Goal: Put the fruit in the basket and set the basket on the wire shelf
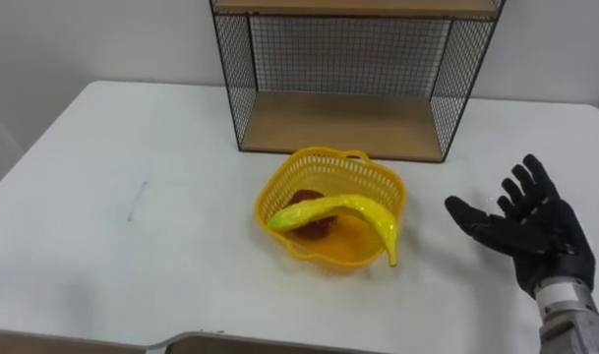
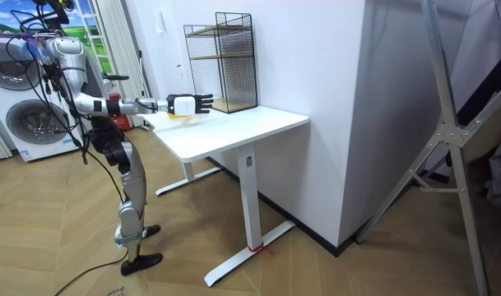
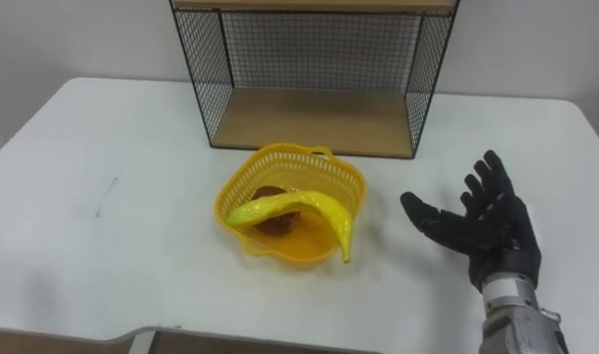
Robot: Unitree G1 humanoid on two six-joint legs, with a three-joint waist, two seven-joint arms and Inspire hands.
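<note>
A yellow plastic basket (image 1: 378,182) (image 3: 340,175) sits on the white table (image 1: 132,147), just in front of the wire shelf (image 1: 353,74) (image 3: 314,74). A yellow banana (image 1: 343,211) (image 3: 304,206) lies across the basket with its tip over the front right rim. Under it, inside the basket, lies a dark red fruit (image 1: 304,200). My right hand (image 1: 525,231) (image 3: 481,231) hovers open to the right of the basket, fingers spread, holding nothing and apart from the basket. In the room view that hand (image 2: 197,103) reaches out over the table.
The wire shelf has a wooden lower board (image 1: 348,123), bare, and a wooden upper board (image 1: 353,6). The table's front edge (image 1: 83,339) runs along the bottom. In the room view, I stand at the table's long front side, with washing machines (image 2: 20,115) behind me.
</note>
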